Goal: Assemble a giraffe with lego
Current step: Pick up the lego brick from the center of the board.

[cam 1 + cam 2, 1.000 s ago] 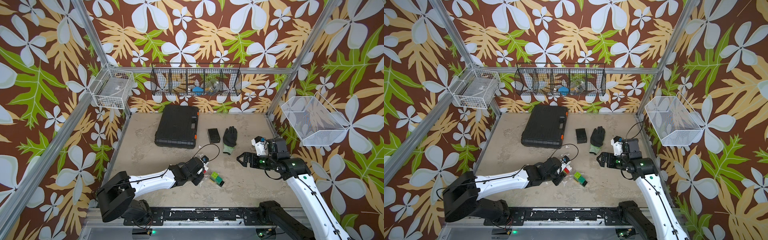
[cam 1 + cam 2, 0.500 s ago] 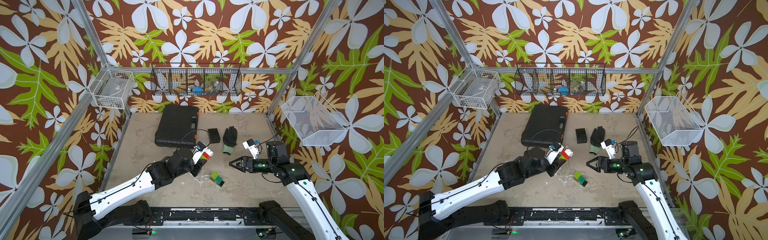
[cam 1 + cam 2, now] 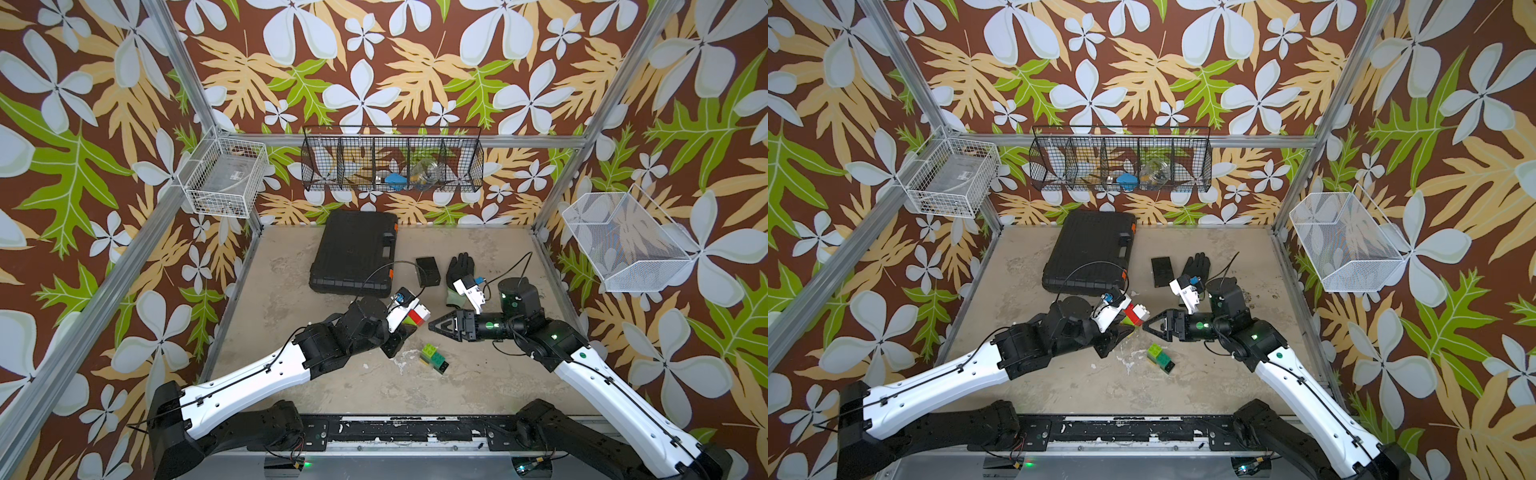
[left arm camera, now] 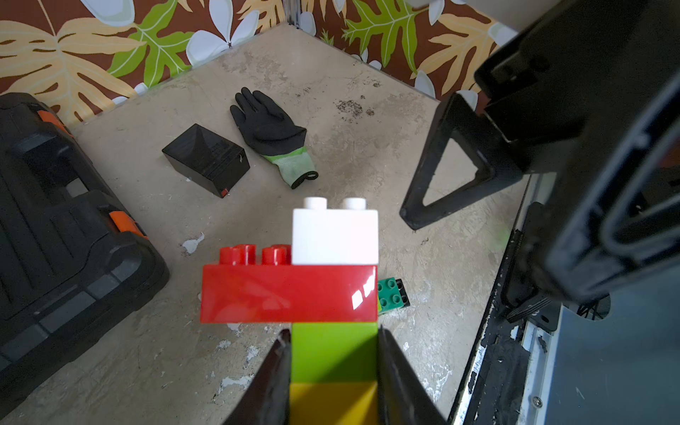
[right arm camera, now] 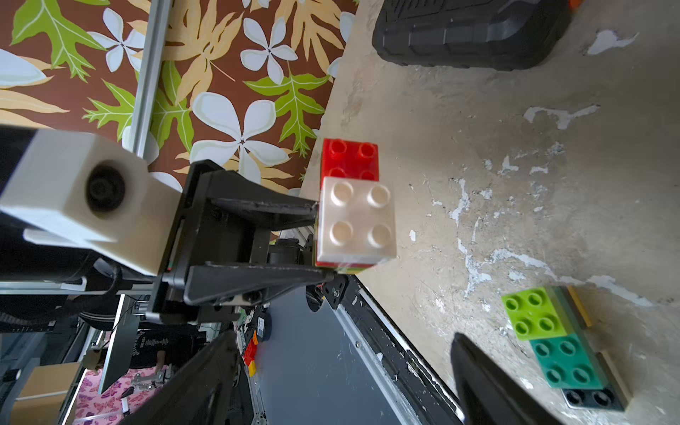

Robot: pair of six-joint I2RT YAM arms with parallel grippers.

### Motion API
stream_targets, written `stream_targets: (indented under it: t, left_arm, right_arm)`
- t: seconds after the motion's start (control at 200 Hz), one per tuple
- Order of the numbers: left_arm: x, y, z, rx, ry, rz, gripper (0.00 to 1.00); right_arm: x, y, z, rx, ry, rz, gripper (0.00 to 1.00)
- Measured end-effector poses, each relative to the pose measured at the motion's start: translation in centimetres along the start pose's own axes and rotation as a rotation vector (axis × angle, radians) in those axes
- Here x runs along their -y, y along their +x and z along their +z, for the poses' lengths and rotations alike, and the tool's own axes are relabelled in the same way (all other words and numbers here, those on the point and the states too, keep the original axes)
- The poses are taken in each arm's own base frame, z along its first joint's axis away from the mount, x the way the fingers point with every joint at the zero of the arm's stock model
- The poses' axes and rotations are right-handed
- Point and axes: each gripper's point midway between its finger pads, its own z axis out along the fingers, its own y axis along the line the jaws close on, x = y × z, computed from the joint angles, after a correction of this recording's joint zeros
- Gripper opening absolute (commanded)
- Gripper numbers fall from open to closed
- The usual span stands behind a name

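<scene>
Left jaws: pinching the yellow-and-lime end of a brick stack [image 4: 290, 294] topped with red and white, held above the desk [image 3: 291, 299].
Right jaws: spread wide, empty, tips just beside the stack's white brick.
Body piece [image 3: 432, 358]: lime and dark green bricks on the desk, near both arms.
Back of desk: black case [image 3: 353, 249], small box [image 3: 428, 271], glove [image 3: 459, 266].

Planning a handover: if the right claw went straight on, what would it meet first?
Likely the red-and-white brick stack held in the left claw; the open right claw aims at it, depth unclear.
</scene>
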Motion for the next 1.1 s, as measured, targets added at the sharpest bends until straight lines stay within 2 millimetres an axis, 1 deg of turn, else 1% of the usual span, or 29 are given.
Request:
stream_targets:
  t: [0.16,0.275,0.415,0.571,0.661,0.726,0.761,1.011,1.076,1.101]
  left_arm:
    - [0.5,0.0,-0.1,0.000,0.019,0.003,0.28]
    - [0.8,0.0,-0.2,0.000,0.033,0.005,0.28]
    - [0.8,-0.1,-0.2,-0.001,0.033,0.005,0.28]
    - [0.8,-0.1,-0.1,-0.005,0.033,0.006,0.28]
    - [0.9,-0.1,-0.1,-0.006,0.034,0.006,0.27]
    - [0.9,-0.1,-0.1,-0.007,0.036,0.007,0.27]
    - [0.9,-0.1,-0.1,-0.007,0.036,0.007,0.27]
    - [1.0,-0.1,-0.1,-0.007,0.038,0.007,0.27]
    - [1.0,-0.2,-0.2,-0.003,0.039,0.007,0.27]
    - [1.0,-0.2,-0.2,-0.002,0.039,0.007,0.27]
  right_arm:
    - [0.3,-1.3,1.2,0.012,0.007,0.009,0.89]
    - [0.0,-1.7,2.0,0.003,-0.005,0.000,0.88]
    - [-0.3,-1.5,2.5,-0.006,-0.025,0.004,0.83]
    - [-0.4,-0.8,3.1,-0.029,-0.037,0.000,0.82]
    - [-0.1,-0.6,3.2,-0.034,-0.037,0.006,0.77]
    - [0.0,-0.4,3.3,-0.036,-0.036,0.011,0.71]
    - [0.0,-0.4,3.4,-0.037,-0.038,0.008,0.70]
    - [0.3,-0.5,3.8,-0.023,-0.050,0.021,0.69]
    - [0.3,-0.6,3.9,-0.018,-0.055,0.030,0.68]
    - [0.3,-0.7,3.9,-0.017,-0.057,0.028,0.66]
